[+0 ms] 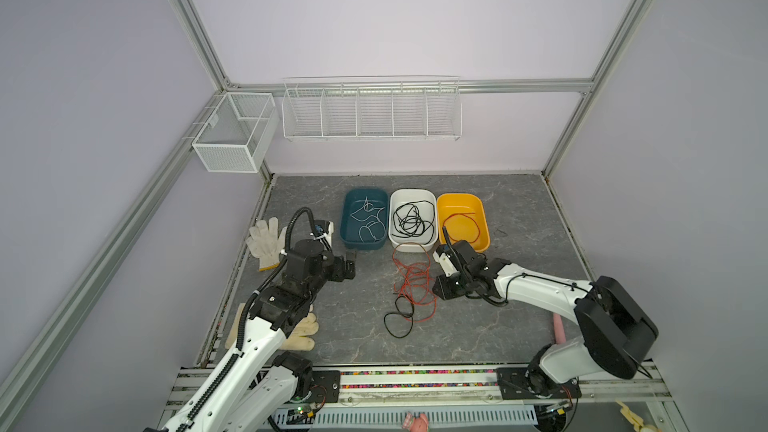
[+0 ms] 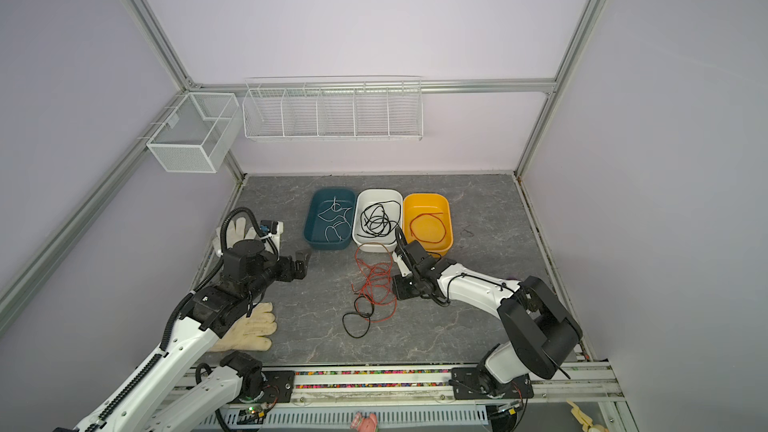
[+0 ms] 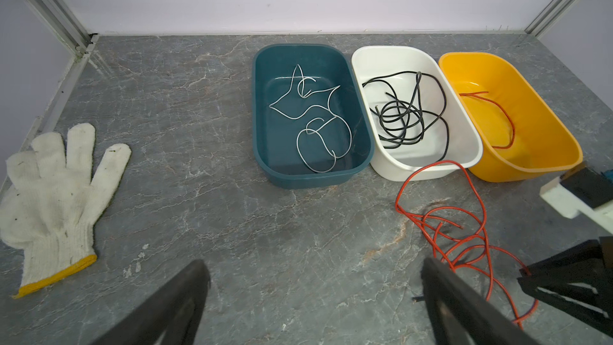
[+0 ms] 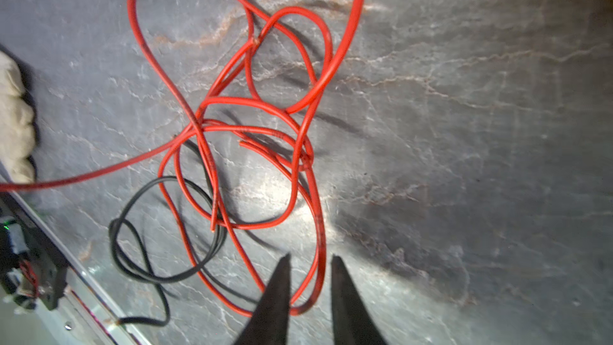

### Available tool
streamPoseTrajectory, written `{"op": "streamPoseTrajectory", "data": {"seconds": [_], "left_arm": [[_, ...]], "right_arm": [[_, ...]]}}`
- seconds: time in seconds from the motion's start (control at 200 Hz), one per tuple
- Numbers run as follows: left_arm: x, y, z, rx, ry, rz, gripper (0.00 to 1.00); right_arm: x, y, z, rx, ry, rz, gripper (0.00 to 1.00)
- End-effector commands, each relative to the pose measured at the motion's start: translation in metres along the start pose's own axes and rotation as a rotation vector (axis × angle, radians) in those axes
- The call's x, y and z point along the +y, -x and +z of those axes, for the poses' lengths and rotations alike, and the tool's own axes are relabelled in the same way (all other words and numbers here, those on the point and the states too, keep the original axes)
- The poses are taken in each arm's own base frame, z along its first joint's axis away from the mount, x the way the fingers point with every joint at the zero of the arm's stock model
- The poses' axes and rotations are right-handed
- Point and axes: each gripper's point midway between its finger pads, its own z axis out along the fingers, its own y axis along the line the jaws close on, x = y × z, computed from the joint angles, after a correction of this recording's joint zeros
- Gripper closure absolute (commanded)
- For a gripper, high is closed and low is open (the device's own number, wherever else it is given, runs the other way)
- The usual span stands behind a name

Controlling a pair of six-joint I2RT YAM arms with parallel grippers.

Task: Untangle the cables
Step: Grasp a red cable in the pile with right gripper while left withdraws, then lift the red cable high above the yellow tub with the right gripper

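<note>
While the right gripper has its fingers standing close on either side of one strand of the red cable, the wrist view leaves a thin gap there, so I cannot tell whether the strand is truly pinched. That tangle lies on the bench just in front of the white bin, with the black cable looped through its near end. Good practice is to close on a single strand only, then lift slowly and away from the black loop so nothing tightens into a knot. The left gripper, fingers spread wide and empty, could press the black cable down. A red strand lying in the yellow bin suggests the destination.
</note>
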Motion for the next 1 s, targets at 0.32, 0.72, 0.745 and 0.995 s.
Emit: {"op": "streamPoseTrajectory", "data": {"seconds": [0.32,0.72,0.745,0.995], "left_arm": [[0.003,-0.002,-0.002,0.013,0.025,0.03,0.01],[0.0,-0.003,-0.002,0.026,0.012,0.026,0.01],[0.0,-0.003,-0.002,0.026,0.01,0.026,0.01],[-0.009,-0.002,-0.003,0.02,-0.042,0.023,0.01]], "right_arm": [[0.013,0.013,-0.042,-0.098,-0.002,-0.073,0.93],[0.043,0.039,-0.128,-0.263,-0.063,-0.235,0.93],[0.046,0.04,-0.134,-0.274,-0.058,-0.244,0.93],[0.075,0.056,-0.189,-0.394,0.001,-0.309,0.93]]}}
